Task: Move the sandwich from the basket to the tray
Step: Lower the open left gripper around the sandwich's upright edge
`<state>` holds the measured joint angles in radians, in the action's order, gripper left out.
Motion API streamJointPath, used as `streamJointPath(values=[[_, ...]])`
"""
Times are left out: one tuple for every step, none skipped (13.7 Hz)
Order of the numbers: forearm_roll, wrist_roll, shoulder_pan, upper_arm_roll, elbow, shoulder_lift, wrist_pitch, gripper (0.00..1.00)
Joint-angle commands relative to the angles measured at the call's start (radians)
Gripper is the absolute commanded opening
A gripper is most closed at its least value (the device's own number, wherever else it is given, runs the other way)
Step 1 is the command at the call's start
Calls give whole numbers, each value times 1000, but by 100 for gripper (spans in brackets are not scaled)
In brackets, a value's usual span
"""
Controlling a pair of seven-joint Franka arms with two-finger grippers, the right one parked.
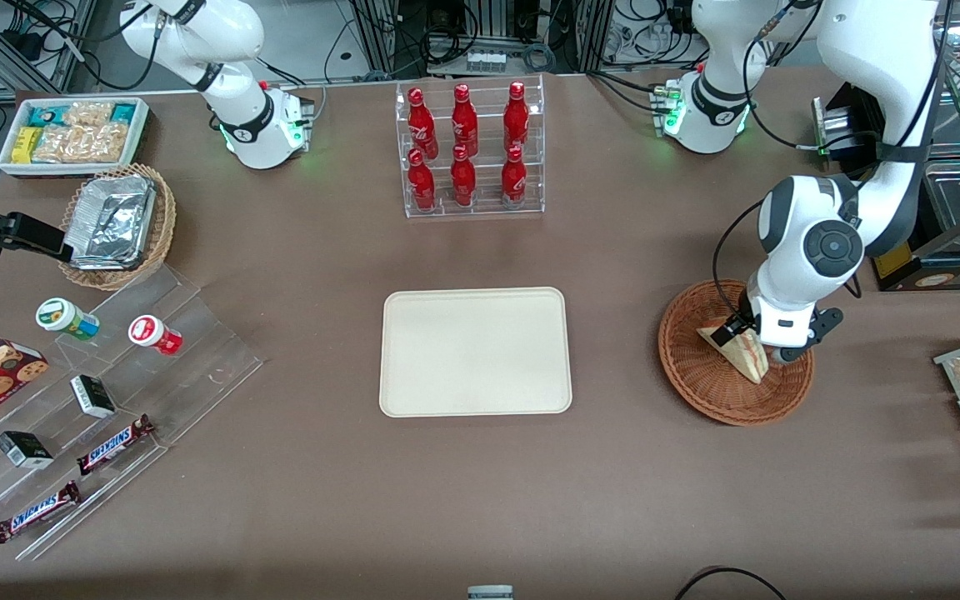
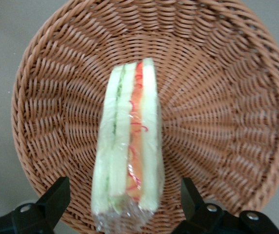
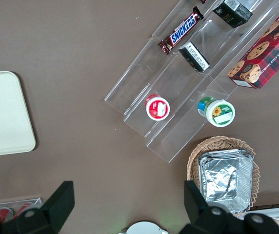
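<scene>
Fingers of the gripper (image 2: 122, 204) stand wide apart, one on each side of the sandwich (image 2: 128, 146); they do not touch it, so the gripper holds nothing yet; it hangs low over the basket (image 1: 701, 379), right above the sandwich. The sandwich stands on its edge inside the basket, with its striped side facing up to the wrist camera; I can see white bread, a green line and a red-pink line; shiny clear wrap covers it and bunches up at one end. I think it is light and very soft; a hard squeeze would squash the bread and push the filling out; the wrap may be slippery too. The best place to hold looks like the two flat bread sides, near the middle, with a gentle pinch; the fingers already line up with those sides. The basket sits on the brown table (image 1: 480, 517) toward the working arm's end; the tray (image 1: 475, 352) lies beside it, near the middle of the table, with nothing on it.
</scene>
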<state>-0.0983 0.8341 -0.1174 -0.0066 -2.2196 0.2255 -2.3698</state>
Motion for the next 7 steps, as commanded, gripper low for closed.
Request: streamJointPath(values=[[-27, 23, 4, 17, -6, 24, -31, 99], [-27, 28, 4, 19, -6, 34, -57, 96], [-27, 58, 4, 19, -5, 38, -62, 82], [-27, 88, 2, 19, -3, 46, -63, 66], [-27, 102, -2, 19, 1, 57, -65, 44], [-27, 115, -5, 19, 6, 60, -65, 23], [-27, 123, -8, 19, 8, 61, -65, 1]])
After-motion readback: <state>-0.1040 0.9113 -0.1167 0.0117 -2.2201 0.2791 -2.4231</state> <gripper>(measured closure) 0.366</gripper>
